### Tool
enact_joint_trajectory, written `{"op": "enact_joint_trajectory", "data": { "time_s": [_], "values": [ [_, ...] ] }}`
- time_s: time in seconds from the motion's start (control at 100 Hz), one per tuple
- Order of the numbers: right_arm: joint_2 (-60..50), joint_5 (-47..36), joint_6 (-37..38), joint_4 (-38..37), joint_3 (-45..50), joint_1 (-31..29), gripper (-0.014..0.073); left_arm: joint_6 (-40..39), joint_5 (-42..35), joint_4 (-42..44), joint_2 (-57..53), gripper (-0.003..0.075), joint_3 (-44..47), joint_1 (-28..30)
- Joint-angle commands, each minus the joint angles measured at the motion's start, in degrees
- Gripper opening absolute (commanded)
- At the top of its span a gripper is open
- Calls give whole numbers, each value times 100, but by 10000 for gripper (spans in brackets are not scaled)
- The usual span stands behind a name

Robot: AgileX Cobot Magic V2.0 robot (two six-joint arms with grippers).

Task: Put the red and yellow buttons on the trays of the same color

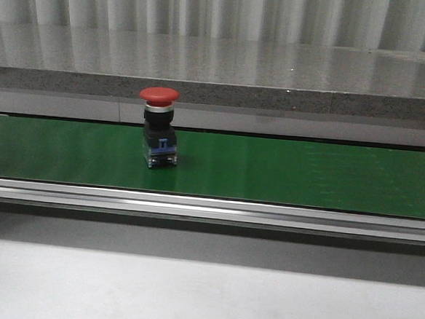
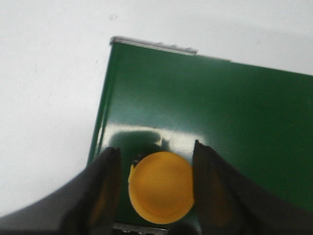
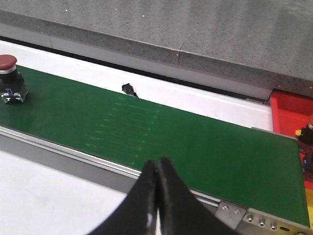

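Left claw (image 2: 156,188) straddles the yellow button (image 2: 161,187) near the end of the green conveyor belt (image 2: 220,117); fingers apart, seemingly just touching the cap, grip not confirmed, probably poised for a pick. Right claw (image 3: 157,196) pressed together, empty, over the belt's near rail. Red button (image 1: 158,130) upright mid-belt; red tray (image 3: 291,115) beyond the belt's end, grey stone ledge (image 1: 277,73) behind.
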Motion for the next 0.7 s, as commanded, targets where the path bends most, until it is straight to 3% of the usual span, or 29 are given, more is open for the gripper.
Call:
{"op": "enact_joint_trajectory", "data": {
  "time_s": [0.0, 0.05, 0.21, 0.45, 0.69],
  "values": [
    [64, -409, -22, 47, -124, 15, -65, 28, -919, -93, -788, 66, 330, -281],
    [64, -409, -22, 47, -124, 15, -65, 28, -1196, -93, -1111, -24, 670, -385],
    [64, -417, -22, 47, -124, 15, -65, 34, -1623, -95, -2122, -20, 1769, -564],
    [143, -475, -22, 69, -124, 19, -65, 34, -1579, -160, -3823, -20, 3220, -605],
    [1198, -463, -22, 104, -340, 315, -64, 34, -1388, -273, -5393, -20, 3780, -605]
  ]
}}
